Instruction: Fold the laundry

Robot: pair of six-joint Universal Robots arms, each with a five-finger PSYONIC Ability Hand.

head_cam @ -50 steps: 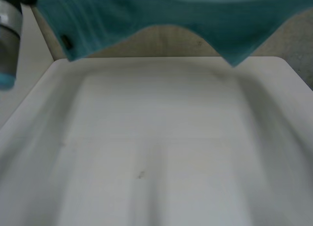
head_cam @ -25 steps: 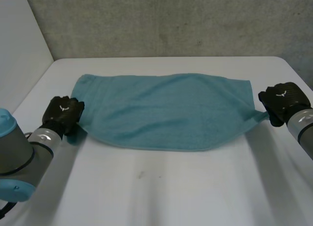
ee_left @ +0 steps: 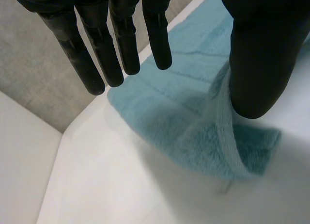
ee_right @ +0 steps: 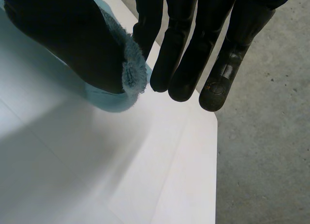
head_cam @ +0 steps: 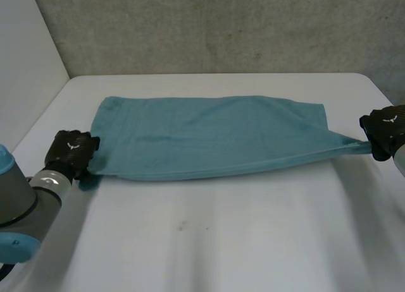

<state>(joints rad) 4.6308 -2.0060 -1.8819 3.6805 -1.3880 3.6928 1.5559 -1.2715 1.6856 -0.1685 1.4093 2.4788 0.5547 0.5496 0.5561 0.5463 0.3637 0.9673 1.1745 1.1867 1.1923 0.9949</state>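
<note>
Now, on white table (head_cam: 209, 241) by grey wall (head_cam: 221, 26), right hand (head_cam: 387, 131) pinches towel (head_cam: 209, 137) corner; left hand (head_cam: 71, 152) lies open.

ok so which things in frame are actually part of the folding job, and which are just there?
Job:
teal towel
left hand, at the towel's near left corner
right hand, pinching a corner at the towel's right end

Just there:
white table
grey wall
</note>
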